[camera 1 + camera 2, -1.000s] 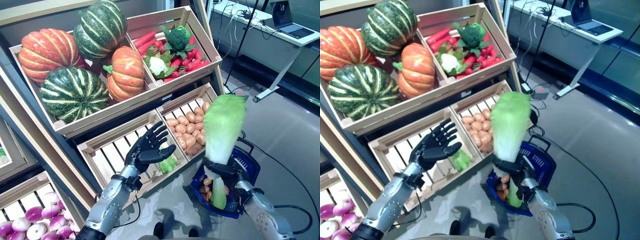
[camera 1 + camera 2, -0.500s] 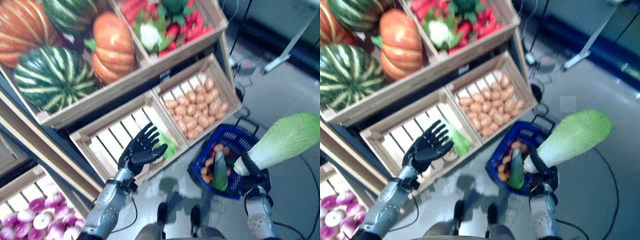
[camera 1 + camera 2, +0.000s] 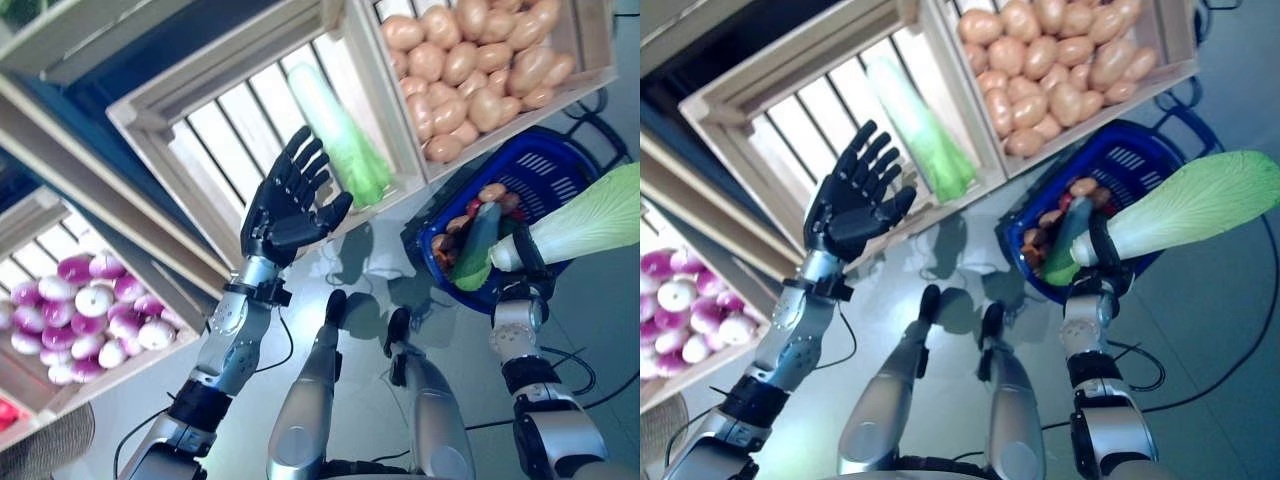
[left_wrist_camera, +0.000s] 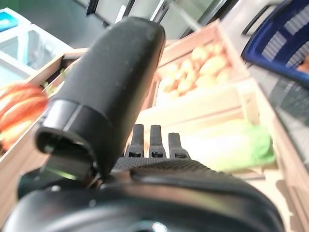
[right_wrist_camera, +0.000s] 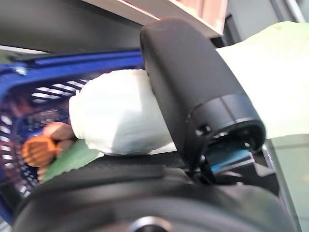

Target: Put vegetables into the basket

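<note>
Now, from the left: onions (image 3: pixel 75 325) sit in their low crate, and the left hand (image 3: pixel 285 205) hangs spread wide and empty in front of the slatted crate (image 3: pixel 215 125) where a second cabbage (image 3: pixel 340 135) lies. Next along, the potatoes (image 3: pixel 480 60) fill their own crate. Then the blue basket (image 3: pixel 560 175) on the floor, already carrying a third cabbage and some small orange-brown vegetables. Over on the right, the right hand (image 3: pixel 520 265) is clamped round the white stem of the cabbage (image 3: pixel 590 225) — leafy end sticking out well past the basket's far rim, stem end just over the near edge. The risk as I read it: let go like this and the long head tips over the rim onto the floor — it wants swinging in over the basket first. A heavy leaf end could also twist in the grip.
</note>
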Tool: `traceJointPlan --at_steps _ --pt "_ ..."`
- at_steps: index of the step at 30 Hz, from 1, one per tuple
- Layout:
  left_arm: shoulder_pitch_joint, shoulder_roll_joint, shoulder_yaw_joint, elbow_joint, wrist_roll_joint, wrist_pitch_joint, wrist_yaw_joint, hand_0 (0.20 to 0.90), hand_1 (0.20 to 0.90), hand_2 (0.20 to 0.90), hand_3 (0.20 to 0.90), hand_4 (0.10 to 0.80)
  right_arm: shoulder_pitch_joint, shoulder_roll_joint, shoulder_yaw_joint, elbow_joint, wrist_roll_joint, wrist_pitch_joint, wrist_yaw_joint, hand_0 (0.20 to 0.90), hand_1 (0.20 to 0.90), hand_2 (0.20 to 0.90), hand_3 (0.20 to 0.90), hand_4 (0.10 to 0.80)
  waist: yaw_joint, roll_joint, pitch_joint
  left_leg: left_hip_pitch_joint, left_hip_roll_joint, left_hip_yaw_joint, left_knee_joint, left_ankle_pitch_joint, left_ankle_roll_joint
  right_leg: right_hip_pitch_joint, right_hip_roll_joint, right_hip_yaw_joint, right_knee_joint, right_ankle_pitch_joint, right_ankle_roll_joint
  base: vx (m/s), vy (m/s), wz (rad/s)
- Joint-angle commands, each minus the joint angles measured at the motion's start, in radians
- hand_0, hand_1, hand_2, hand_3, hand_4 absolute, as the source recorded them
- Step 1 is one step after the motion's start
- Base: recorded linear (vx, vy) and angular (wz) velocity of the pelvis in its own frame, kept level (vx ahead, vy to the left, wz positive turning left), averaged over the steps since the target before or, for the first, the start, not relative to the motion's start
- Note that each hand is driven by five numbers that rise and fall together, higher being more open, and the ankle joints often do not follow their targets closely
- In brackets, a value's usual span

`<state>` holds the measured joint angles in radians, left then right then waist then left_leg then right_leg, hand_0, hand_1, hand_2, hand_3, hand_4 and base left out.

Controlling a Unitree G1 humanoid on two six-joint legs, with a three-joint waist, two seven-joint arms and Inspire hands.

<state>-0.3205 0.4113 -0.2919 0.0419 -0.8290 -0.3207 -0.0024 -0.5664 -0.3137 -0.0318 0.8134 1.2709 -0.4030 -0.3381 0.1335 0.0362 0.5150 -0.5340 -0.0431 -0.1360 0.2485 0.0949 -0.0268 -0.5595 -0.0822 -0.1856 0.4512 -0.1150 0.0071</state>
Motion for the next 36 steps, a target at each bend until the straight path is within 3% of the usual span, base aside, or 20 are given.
traceJointPlan --at_steps 1,5,12,21,22,23,35,36 --pt "-0.054 -0.027 0.024 -0.116 0.013 -0.135 -0.027 0.900 0.900 0.900 0.900 0.800 -0.021 -0.100 -0.031 -0.079 0.021 -0.051 0.040 0.300 0.300 0.300 0.300 0.400 -0.005 -0.012 -0.032 -0.102 -0.050 0.011 0.159 -0.081 0.039 -0.006 -0.017 0.008 -0.009 0.085 0.008 -0.026 -0.001 0.14" --pt "-0.091 -0.032 0.011 -0.103 0.019 -0.129 -0.014 0.900 0.900 0.900 0.900 0.800 -0.084 -0.104 -0.021 -0.019 0.054 -0.012 0.045 0.300 0.300 0.300 0.300 0.400 0.004 -0.011 -0.021 -0.171 -0.050 0.019 0.237 -0.102 0.044 -0.080 -0.025 0.016 0.086 0.062 0.003 -0.008 -0.028 0.13" --pt "-0.118 -0.027 0.010 -0.064 0.014 -0.100 -0.023 0.900 0.900 0.900 0.900 0.800 -0.187 -0.160 -0.034 0.179 0.070 0.191 -0.036 0.300 0.300 0.300 0.300 0.400 0.023 0.008 -0.003 -0.266 -0.062 0.029 0.325 -0.122 0.047 -0.176 -0.032 0.024 0.186 0.041 -0.005 0.020 -0.028 0.06" --pt "-0.112 -0.019 0.023 -0.065 0.053 -0.104 0.036 0.900 0.900 0.900 0.900 0.800 -0.237 -0.143 -0.070 0.255 0.195 0.206 -0.143 0.300 0.300 0.300 0.300 0.400 0.028 0.034 0.005 -0.345 -0.076 0.035 0.402 -0.143 0.061 -0.258 -0.014 0.037 0.277 0.018 -0.025 0.034 -0.006 0.03" --pt "-0.108 -0.017 0.026 -0.068 0.058 -0.103 0.043 0.900 0.900 0.900 0.900 0.800 -0.236 -0.141 -0.072 0.247 0.189 0.204 -0.155 0.429 0.429 0.429 0.429 0.486 0.028 0.036 0.005 -0.352 -0.075 0.036 0.410 -0.144 0.061 -0.265 -0.014 0.039 0.288 0.016 -0.026 0.000 0.000 0.00" --pt "-0.103 -0.015 0.031 -0.071 0.067 -0.103 0.052 0.900 0.900 0.900 0.900 0.800 -0.234 -0.139 -0.073 0.234 0.186 0.204 -0.170 0.900 0.900 0.900 0.900 0.800 0.026 0.037 0.005 -0.361 -0.074 0.039 0.422 -0.147 0.061 -0.273 -0.011 0.041 0.302 0.013 -0.029 0.000 0.000 0.00" --pt "-0.072 0.037 0.071 -0.108 0.209 -0.137 0.077 0.900 0.900 0.900 0.900 0.800 -0.181 -0.125 -0.098 0.156 0.199 0.118 -0.204 0.900 0.900 0.900 0.900 0.800 0.022 0.036 0.005 -0.383 -0.069 0.047 0.460 -0.155 0.056 -0.283 0.008 0.041 0.327 0.007 -0.041 0.007 -0.010 0.01" --pt "-0.071 0.067 0.084 -0.125 0.305 -0.159 0.098 0.900 0.900 0.900 0.900 0.800 -0.159 -0.113 -0.104 0.139 0.252 0.099 -0.188 0.900 0.900 0.900 0.900 0.800 0.022 0.033 0.005 -0.375 -0.068 0.047 0.464 -0.157 0.052 -0.275 0.013 0.041 0.330 0.007 -0.042 0.010 -0.023 -0.03"
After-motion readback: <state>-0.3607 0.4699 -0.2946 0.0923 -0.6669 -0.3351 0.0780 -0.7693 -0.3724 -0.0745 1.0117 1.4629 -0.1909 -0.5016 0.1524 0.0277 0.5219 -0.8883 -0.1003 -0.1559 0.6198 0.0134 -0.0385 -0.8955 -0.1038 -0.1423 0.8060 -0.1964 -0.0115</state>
